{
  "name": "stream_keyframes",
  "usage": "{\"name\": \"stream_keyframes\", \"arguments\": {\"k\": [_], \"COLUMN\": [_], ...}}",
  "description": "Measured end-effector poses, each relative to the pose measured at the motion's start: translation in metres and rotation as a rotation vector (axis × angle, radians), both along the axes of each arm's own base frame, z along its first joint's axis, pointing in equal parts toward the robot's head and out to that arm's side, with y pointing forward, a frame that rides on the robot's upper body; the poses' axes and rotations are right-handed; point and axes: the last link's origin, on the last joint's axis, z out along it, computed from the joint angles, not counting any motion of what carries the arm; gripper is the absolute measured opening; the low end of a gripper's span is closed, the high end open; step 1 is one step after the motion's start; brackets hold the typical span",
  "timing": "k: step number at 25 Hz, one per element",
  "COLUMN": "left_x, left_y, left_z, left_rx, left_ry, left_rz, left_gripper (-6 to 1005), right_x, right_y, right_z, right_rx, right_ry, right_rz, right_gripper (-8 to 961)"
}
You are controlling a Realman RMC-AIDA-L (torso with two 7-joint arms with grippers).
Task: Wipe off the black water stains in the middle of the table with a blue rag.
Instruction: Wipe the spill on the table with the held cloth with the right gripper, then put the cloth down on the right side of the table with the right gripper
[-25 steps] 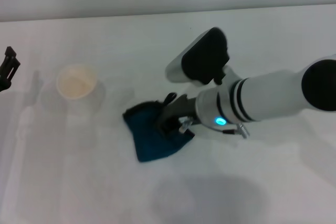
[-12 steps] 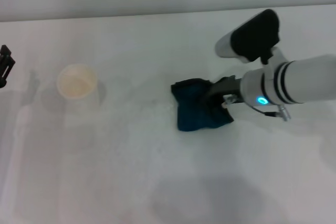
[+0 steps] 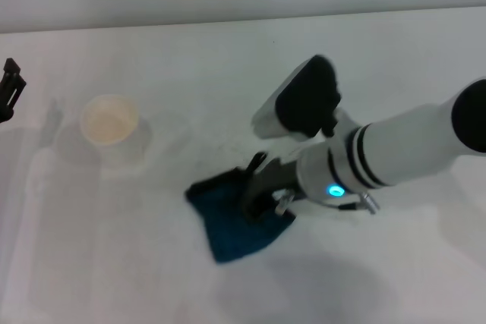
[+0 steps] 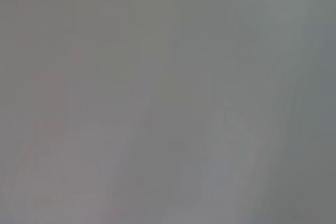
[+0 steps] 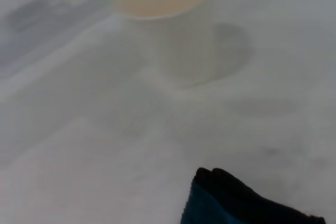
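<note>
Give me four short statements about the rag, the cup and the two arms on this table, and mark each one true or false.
1. The right end effector is down on the blue rag. True.
2. The rag lies inside the paper cup. False: it lies flat on the table, apart from the cup.
3. The cup stands upright. True.
4. The left end effector is pressing the rag. False: it sits at the table's far left edge, away from it.
</note>
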Motion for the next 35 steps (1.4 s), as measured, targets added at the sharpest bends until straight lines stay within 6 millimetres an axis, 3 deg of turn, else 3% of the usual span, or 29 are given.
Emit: {"name": "stream_keyframes", "arguments": {"k": [5,8,19,27,35], "left_x": [-0.001,-0.003,-0.004,-0.005,-0.004], "left_y": [-0.002,-0.003,-0.002,-0.003,-0.003], "left_z": [0.000,0.000,0.001,0.001,0.000], "left_rx": [-0.001,-0.001,-0.001,-0.002,-0.004], "left_ry": [0.001,0.001,0.008,0.006,0.002], "left_rz": [0.004,0.007,0.011,0.014,0.015], "left_gripper": [891,892,891,892,891], "right_x": [-0.001,0.009,0.068,0.080,0.080], "right_y": [-0.003,0.004,0.031,0.040,0.047], "right_z": [0.000,0.009,0.070,0.091,0.098], "right_rx": [-0.022,0.031,0.271,0.347,0.403], "right_ry": [0.017,0.029,-0.005,-0.014,0.002], "right_rz": [-0.009,-0.050,-0.157,-0.191,-0.191], "right_gripper": [61,61,60,59,58]}}
